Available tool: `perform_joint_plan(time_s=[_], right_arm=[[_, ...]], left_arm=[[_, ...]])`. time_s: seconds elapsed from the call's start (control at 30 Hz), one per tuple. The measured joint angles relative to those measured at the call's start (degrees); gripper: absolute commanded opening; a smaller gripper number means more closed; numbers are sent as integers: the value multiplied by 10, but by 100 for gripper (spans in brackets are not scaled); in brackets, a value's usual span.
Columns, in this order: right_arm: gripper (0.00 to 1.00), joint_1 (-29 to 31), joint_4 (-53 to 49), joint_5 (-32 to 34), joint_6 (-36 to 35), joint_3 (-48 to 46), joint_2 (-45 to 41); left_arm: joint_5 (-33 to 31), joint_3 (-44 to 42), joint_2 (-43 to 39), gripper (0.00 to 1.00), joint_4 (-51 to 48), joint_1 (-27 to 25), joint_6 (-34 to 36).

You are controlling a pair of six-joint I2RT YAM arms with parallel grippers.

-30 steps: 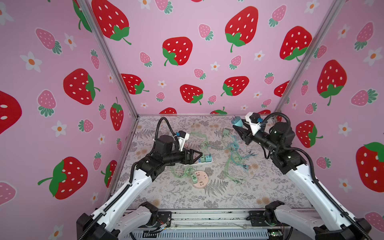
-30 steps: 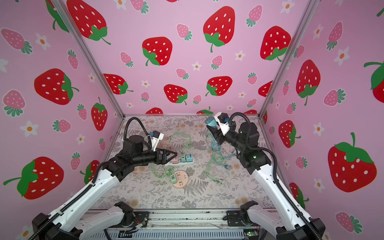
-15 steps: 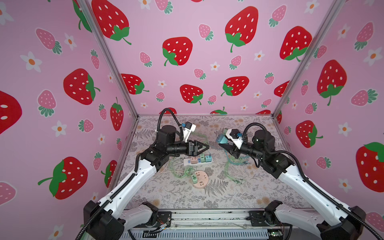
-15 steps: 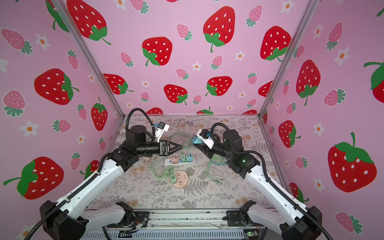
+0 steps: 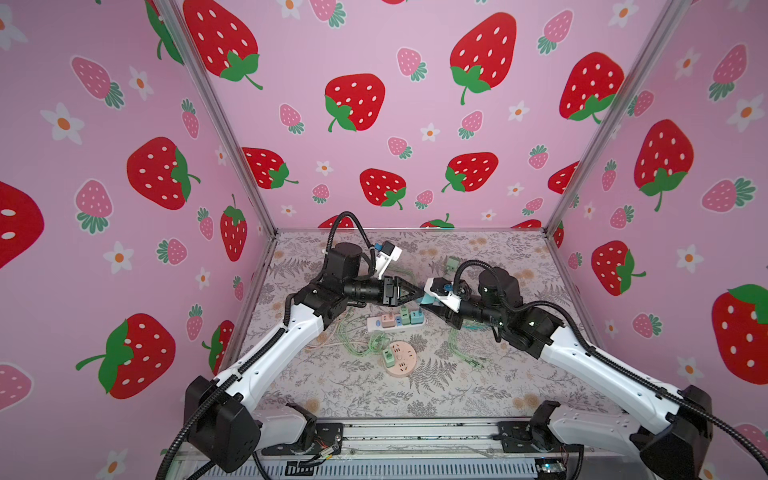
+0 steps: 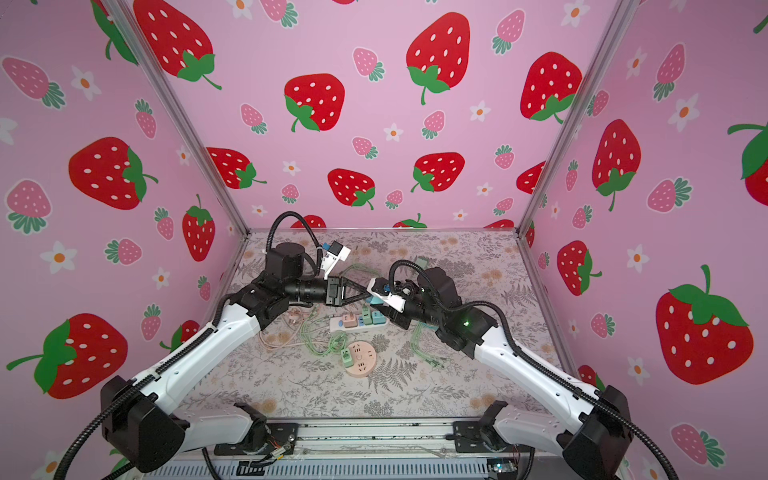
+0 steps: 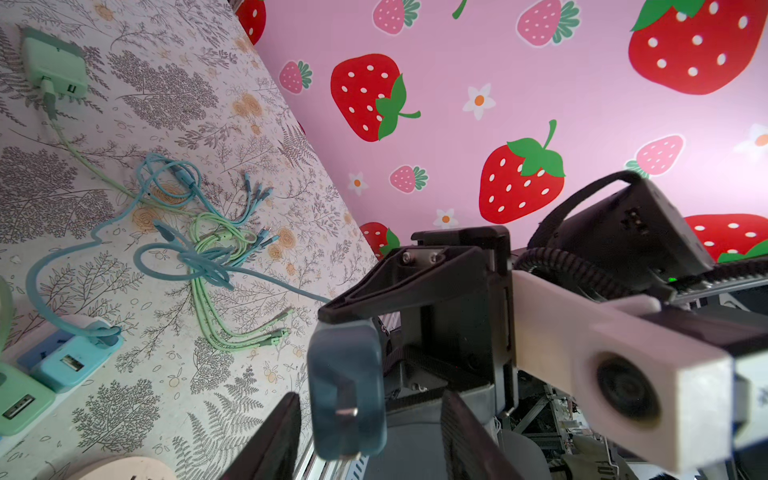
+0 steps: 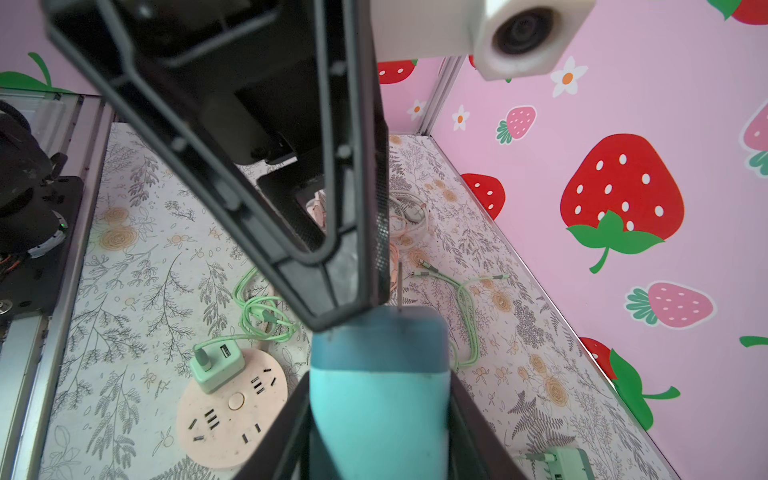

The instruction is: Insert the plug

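Over the desk (image 5: 478, 395), beside the power strip (image 5: 376, 323): right gripper (image 8: 380, 399) clamped on the teal plug (image 7: 347, 386), prongs pointing at my left gripper (image 7: 370, 399), whose jaws stand apart astride it. Long axis runs gripper-to-gripper.

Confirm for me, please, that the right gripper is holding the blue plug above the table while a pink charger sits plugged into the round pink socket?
Not quite: the charger plugged into the round pink socket is green, not pink, as the right wrist view shows. The rest stands: the right gripper is holding the blue plug above the table.
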Motion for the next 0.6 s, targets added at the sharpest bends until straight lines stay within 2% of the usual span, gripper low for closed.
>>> perform_joint_plan(time_s=[0.27,0.4,0.53,0.6], right_arm=[[17,27,-3,22,-13,11,9],[21,30,-3,31,-21,14,9],[29,30,-4,38,-20,14,9],[42,30,1,38,-17,10,8]], left_arm=[[6,2,5,40,-17,0,1],[4,2,6,23,-27,2,2],[2,2,6,12,-29,3,3],[1,2,6,7,-28,3,3]])
